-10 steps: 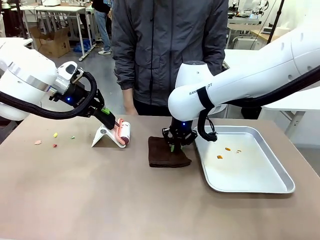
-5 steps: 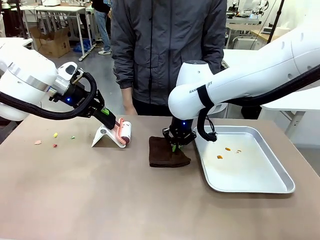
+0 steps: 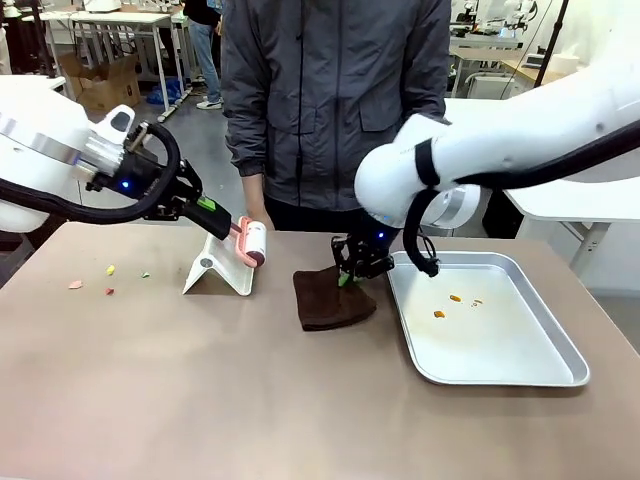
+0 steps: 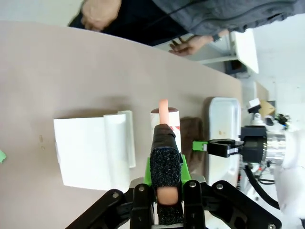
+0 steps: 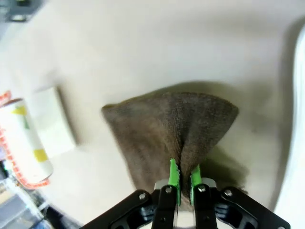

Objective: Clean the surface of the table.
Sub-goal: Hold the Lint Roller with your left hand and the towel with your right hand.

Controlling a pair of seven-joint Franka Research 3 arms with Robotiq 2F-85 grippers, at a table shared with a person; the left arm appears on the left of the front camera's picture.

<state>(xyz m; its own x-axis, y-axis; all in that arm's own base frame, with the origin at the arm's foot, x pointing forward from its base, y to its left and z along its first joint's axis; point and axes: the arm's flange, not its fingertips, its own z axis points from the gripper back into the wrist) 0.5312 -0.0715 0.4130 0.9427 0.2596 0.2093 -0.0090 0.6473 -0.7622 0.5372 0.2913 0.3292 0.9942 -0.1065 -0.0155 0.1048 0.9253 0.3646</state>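
The brownish table carries a dark brown cloth at its middle. My right gripper is shut on the cloth's far right edge and holds that edge pinched up; the right wrist view shows the cloth bunched between the green pads. My left gripper is shut on the handle of a lint roller, which hangs just above its white stand. In the left wrist view the roller sticks out past the stand. Small crumbs lie at the table's left.
A silver tray with a few orange crumbs sits on the right, close to the cloth. A person in a grey jacket stands at the far edge, hands near the table's rim.
My left gripper has lifted the lint roller up off its stand. My right gripper has pulled the cloth's edge up.
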